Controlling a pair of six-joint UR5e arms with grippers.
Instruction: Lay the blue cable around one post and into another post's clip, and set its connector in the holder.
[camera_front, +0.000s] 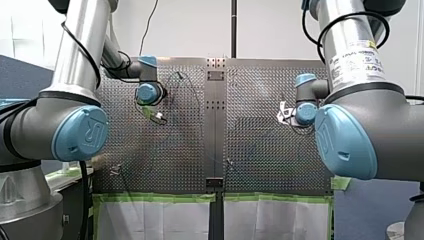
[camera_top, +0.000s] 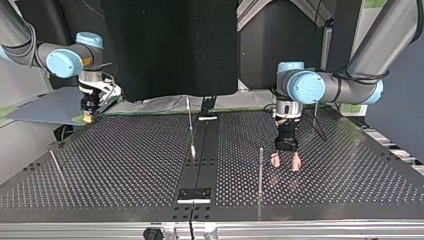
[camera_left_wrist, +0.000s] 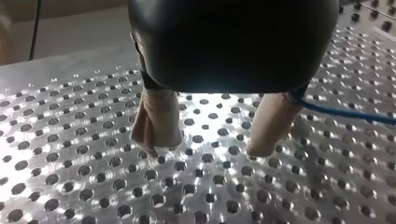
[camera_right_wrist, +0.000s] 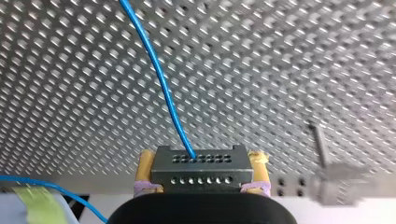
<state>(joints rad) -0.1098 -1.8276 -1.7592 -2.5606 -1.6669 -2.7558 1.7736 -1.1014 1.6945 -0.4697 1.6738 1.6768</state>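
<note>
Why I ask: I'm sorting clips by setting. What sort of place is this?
Probably a robotics lab or test cell: my left arm and my right arm reach over a perforated metal table, and my right gripper holds the connector of a blue cable.

The perforated bench is shiny bare metal. The blue cable has smooth, glossy plastic sheathing, and its connector looks matt grey.

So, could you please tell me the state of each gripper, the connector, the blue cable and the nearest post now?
left gripper: open, empty, low over the table.
right gripper: shut on the connector.
connector: held between the yellow pads, not in a holder.
blue cable: runs out of the connector, over the table.
post: upright, no cable seen on it.
</note>
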